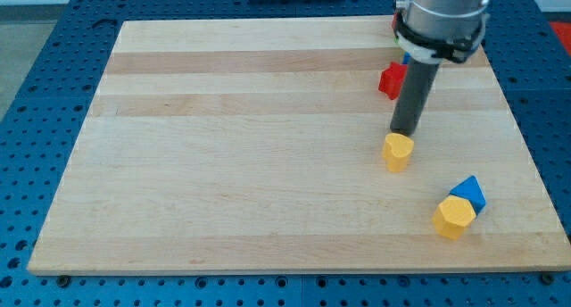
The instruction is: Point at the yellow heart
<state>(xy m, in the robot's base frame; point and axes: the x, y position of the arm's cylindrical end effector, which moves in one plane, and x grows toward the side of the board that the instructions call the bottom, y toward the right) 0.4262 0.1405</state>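
Right now the rod's tip (pixel 406 131) sits at the top edge of the yellow heart (pixel 399 151), touching it or just short of it; which one cannot be told. That heart lies right of centre on the wooden board (pixel 223 146). A red block (pixel 390 79) rests just beside the rod on the view's left, partly hidden, its shape unclear. Well apart, toward the view's bottom right, a yellow block (pixel 454 216) with flat faceted sides touches a blue block (pixel 469 193) behind it. The arm carries no claw, only this straight dark rod, so nothing is being pinched.
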